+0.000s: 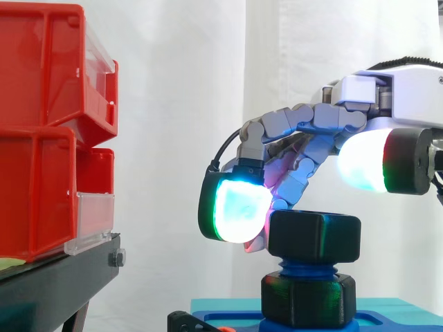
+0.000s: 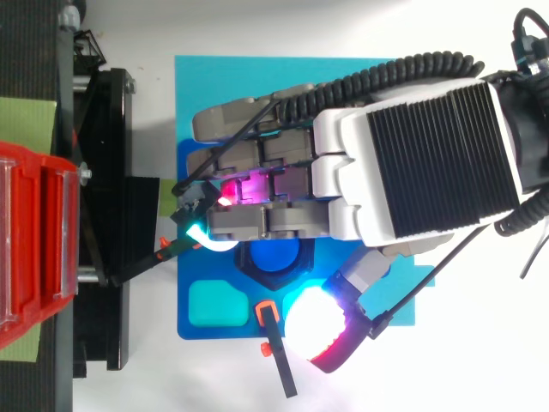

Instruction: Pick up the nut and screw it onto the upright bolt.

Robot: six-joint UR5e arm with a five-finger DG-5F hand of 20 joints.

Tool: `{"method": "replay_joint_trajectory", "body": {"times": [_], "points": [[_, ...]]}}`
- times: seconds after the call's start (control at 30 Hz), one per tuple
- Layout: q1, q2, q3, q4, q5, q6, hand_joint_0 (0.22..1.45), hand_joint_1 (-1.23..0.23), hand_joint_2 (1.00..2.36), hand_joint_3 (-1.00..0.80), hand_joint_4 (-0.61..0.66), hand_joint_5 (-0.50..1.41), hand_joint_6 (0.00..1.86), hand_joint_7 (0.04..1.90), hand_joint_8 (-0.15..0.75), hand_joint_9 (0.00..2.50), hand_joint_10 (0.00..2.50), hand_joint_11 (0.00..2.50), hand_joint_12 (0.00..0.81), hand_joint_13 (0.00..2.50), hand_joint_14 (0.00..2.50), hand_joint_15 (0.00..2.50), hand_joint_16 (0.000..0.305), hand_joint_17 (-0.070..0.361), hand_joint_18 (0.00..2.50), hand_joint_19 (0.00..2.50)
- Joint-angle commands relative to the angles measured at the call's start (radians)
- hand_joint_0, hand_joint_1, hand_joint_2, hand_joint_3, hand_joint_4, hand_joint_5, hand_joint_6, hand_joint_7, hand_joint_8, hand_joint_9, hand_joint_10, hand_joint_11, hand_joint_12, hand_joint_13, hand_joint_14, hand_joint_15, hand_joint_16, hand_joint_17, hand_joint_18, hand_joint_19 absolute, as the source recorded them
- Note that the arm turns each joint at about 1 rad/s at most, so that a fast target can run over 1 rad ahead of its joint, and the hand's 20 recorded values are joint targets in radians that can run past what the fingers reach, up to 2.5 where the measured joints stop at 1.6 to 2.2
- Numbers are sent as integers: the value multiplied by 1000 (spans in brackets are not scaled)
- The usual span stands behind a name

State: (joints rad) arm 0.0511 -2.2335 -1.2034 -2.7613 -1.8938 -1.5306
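The nut (image 1: 315, 236) sits on the upright bolt (image 2: 274, 256), the hand (image 1: 325, 121) curled over it, one pad (image 1: 239, 207) at its side, thumb (image 1: 363, 162) lifted clear, gripping nothing I can see; a one-sided push could slip off, or cock the nut and cross-thread it.

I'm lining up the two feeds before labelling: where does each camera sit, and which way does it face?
Side view: beside the work at about its height, looking level across at the nut atop the bolt; the hand enters from the right.
Top view: above the work, looking down on the blue board; the hand comes in from the right edge.
Shared: hand, nut, bolt, blue board, red bins.
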Motion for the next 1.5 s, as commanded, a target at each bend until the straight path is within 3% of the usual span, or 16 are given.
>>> {"method": "replay_joint_trajectory", "body": {"times": [0.0,0.37,1.1,1.17,1.33,1.43,1.47], "points": [[-2,0,-1,0,-1,-8,522,-191,1000,-500,152,-32,503,1338,235,1003,0,0,186,696,0,0,18,40,412,57],[-8,0,1,9,-8,-11,524,-194,1000,-500,161,-12,506,1460,242,1052,0,10,183,721,0,0,17,38,451,75],[-27,0,-1,12,-30,-9,542,-214,1000,-500,132,5,620,1270,241,1202,0,34,141,917,0,0,14,31,667,193],[-40,2,1,14,-33,-9,545,-214,1000,-500,116,15,627,1242,246,1262,1,36,134,971,0,0,12,28,734,225],[-54,0,10,15,-44,-11,550,-229,1000,-500,76,28,671,1131,237,1414,3,69,109,1103,0,24,10,21,875,302],[-74,2,16,12,-54,-9,554,-254,1000,-500,55,36,710,1040,221,1559,5,138,100,1246,1,66,9,20,1045,407],[-83,2,56,-3,-73,-9,554,-255,1000,-500,54,36,711,1039,223,1561,5,139,100,1253,1,68,9,20,1048,413]]}}
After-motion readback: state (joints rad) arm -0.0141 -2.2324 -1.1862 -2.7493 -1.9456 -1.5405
